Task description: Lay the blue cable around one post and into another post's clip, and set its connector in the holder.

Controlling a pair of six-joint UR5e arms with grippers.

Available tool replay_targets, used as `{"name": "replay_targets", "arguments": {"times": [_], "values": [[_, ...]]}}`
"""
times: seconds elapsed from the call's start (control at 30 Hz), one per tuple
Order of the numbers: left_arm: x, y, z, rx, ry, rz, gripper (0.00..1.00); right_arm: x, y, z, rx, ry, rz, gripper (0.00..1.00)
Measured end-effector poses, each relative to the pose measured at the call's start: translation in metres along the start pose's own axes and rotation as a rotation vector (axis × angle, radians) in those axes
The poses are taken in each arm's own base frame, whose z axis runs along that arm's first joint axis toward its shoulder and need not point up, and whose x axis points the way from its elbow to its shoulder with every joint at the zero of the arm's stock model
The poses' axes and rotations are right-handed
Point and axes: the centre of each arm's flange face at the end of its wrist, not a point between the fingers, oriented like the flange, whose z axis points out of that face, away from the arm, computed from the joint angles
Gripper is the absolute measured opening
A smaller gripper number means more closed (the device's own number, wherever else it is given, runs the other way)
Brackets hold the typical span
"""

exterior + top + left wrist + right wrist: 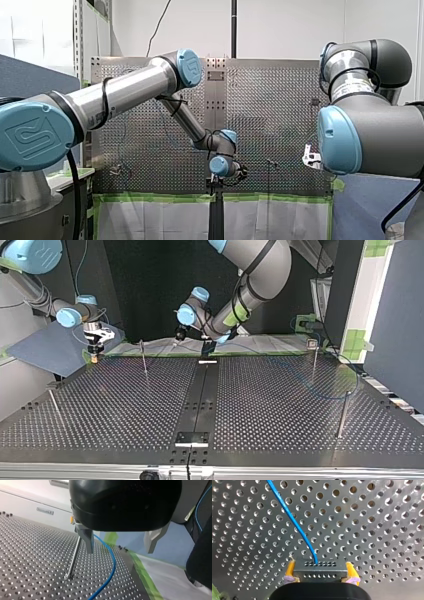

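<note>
In the top view the surface (280, 430) is split by a centre strip (200, 390); left of the strip stand a rear post (144, 362) and, nearer the front edge, an outer post (56, 407); right of it stand a far post (314, 362) and a near post (342, 412); my right end effector (94, 354) hangs over the far left corner; my left end effector (176, 341) hangs at the far edge, between the rear post and the strip; in the right wrist view the connector (319, 570) sits between my right end effector's fingers, the cable (293, 521) running out of it ahead over the surface; in the left wrist view the cable hangs above the surface past my left end effector's parted fingers, just beside a post.
</note>
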Motion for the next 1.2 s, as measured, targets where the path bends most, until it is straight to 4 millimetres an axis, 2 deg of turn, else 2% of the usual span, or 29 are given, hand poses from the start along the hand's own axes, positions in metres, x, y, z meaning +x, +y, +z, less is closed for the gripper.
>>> {"name": "replay_targets", "arguments": {"times": [0.3,0.53,0.73,1.2], "values": [[-0.001,-0.018,-0.004,0.057,0.001,0.041,1.00,-0.001,-0.002,0.000,0.002,-0.003,0.001,0.00],[-0.025,-0.049,-0.016,0.139,-0.021,0.054,1.00,-0.001,-0.002,0.000,0.003,-0.002,0.001,0.00],[-0.031,-0.065,-0.022,0.143,-0.030,0.050,1.00,-0.001,-0.003,0.000,0.004,-0.003,0.002,0.00],[-0.029,-0.064,-0.027,0.049,-0.018,0.042,1.00,-0.001,-0.004,0.000,0.007,-0.001,0.009,0.00]]}}
